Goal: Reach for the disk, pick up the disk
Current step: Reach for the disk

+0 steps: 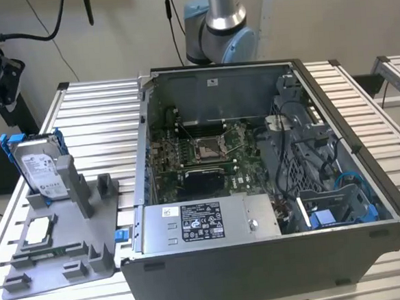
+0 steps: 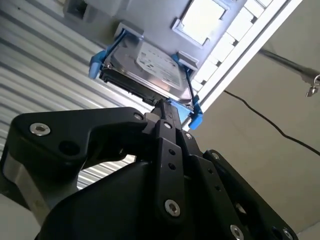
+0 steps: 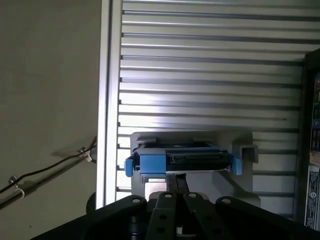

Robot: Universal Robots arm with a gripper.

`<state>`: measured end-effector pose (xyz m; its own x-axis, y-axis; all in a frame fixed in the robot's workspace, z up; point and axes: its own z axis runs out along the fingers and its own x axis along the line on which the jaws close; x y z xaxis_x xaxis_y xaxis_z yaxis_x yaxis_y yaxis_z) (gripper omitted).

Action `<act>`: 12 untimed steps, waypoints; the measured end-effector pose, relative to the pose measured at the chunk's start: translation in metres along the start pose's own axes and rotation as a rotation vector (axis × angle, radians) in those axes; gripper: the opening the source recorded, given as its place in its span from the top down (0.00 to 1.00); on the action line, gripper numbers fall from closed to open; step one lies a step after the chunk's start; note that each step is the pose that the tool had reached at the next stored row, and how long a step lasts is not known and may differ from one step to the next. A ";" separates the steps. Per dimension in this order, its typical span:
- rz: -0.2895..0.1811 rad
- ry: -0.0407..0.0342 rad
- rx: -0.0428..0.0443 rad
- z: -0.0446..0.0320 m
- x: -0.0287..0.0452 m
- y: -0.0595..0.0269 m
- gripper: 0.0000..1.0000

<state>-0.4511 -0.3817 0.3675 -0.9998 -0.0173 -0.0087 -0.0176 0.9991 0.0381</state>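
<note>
The disk [image 1: 40,171] is a silver-grey hard drive with a white label in a bright blue frame. It stands on edge in a slot of the grey holder [image 1: 70,252] at the exterior view's left. My gripper [image 1: 2,85] hangs above and to the left of it, apart from it. In the second wrist view the black fingers meet at a narrow tip [image 2: 162,106] just short of the disk [image 2: 155,65]. In the first wrist view the gripper [image 3: 177,181] points at the blue-framed edge of the disk [image 3: 182,161]. The gripper is shut and holds nothing.
A small square silver chip [image 1: 39,231] lies on the grey holder in front of the disk. An open computer case [image 1: 262,255] takes up the middle and right of the slatted metal table [image 1: 98,123]. A cable [image 3: 45,167] runs along the floor beyond the table edge.
</note>
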 end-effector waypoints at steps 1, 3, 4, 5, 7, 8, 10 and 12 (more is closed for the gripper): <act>0.000 -0.0004 0.0001 0.0003 0.0031 0.0012 1.00; 0.000 -0.0010 0.0001 0.0008 0.0069 0.0043 1.00; -0.001 -0.0011 0.0001 0.0010 0.0079 0.0060 1.00; -0.001 -0.0012 0.0001 0.0012 0.0087 0.0076 1.00; -0.001 -0.0021 0.0000 0.0017 0.0098 0.0100 1.00; -0.001 -0.0021 0.0001 0.0016 0.0098 0.0100 1.00; -0.001 -0.0021 0.0001 0.0017 0.0098 0.0100 1.00; -0.001 -0.0020 0.0001 0.0016 0.0098 0.0100 1.00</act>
<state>-0.4610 -0.3718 0.3662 -0.9998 -0.0186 -0.0107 -0.0190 0.9991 0.0380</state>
